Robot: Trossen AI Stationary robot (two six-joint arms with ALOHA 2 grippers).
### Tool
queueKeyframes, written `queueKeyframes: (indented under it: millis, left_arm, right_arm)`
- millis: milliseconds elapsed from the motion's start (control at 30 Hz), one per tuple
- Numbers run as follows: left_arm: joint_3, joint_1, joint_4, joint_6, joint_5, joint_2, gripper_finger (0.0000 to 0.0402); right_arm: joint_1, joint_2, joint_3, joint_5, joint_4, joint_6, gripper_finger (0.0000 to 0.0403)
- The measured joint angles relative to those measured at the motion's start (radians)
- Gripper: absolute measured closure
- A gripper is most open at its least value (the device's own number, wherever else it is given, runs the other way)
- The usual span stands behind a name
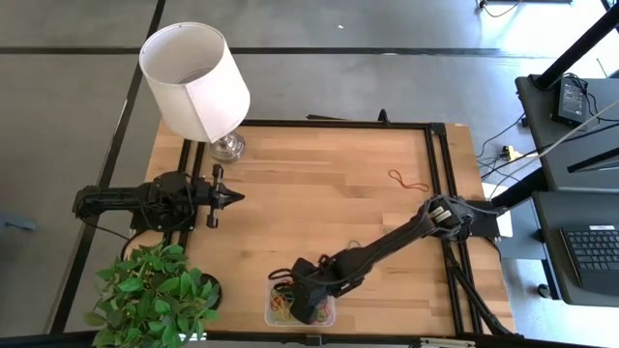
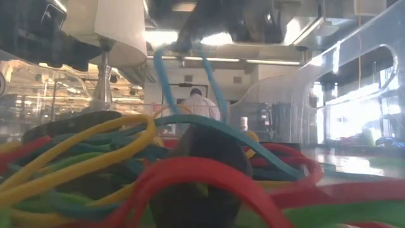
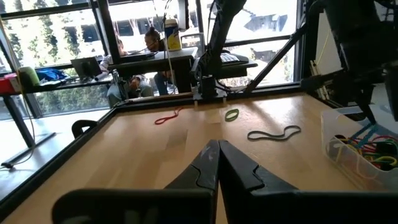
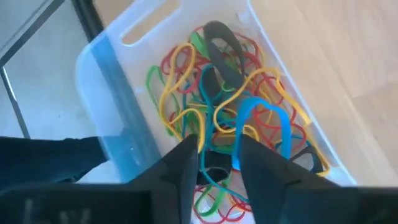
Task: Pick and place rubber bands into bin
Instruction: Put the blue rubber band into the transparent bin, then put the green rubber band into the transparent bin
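Note:
The clear bin (image 1: pixel 329 315) stands at the table's near edge with a heap of rubber bands (image 4: pixel 217 112) in red, yellow, green, blue and grey. My right gripper (image 4: pixel 219 163) hangs over it, pointing steeply down, its fingers a little open. A blue band (image 4: pixel 264 106) rises out of the heap (image 2: pixel 95 158) to the gripper. A red band (image 1: pixel 408 181) lies flat on the wood toward the right; a green band (image 3: pixel 231 114) and a dark band (image 3: pixel 273 133) lie nearby. My left gripper (image 1: pixel 232 197) waits shut at the table's left. My right gripper has the blue band's upper end (image 4: pixel 238 146) against the inner side of one finger (image 4: pixel 255 168). Whether it is hooked there or only clings, I cannot tell. The fingers come from above. The band hangs drawn out as a long loop (image 2: pixel 166 82), its lower end in the heap.
A lamp with a white shade (image 1: pixel 193 77) stands at the far left corner and a potted plant (image 1: pixel 155 295) at the near left. A black frame (image 1: pixel 440 164) edges the table. The middle of the wood (image 1: pixel 309 193) is bare.

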Motion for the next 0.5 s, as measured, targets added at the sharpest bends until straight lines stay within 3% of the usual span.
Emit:
queueKeyframes:
  millis: [167, 267, 367, 500]
  left_arm:
    - [0.0, 0.0, 0.0, 0.0, 0.0, 0.0, 0.0398]
    - [0.0, 0.0, 0.0, 0.0, 0.0, 0.0, 0.0399]
    - [0.0, 0.0, 0.0, -0.001, 0.0, 0.0, 0.0398]
    - [0.0, 0.0, 0.0, -0.001, 0.0, 0.0, 0.0395]
  right_arm:
    - [-0.006, -0.002, 0.086, 0.001, -0.126, -0.058, 0.026]
    - [-0.011, -0.003, 0.107, -0.006, -0.117, -0.075, 0.0257]
    - [-0.013, -0.003, 0.106, -0.113, -0.121, -0.194, 0.0257]
    - [-0.008, -0.002, 0.094, -0.158, -0.151, -0.186, 0.0257]
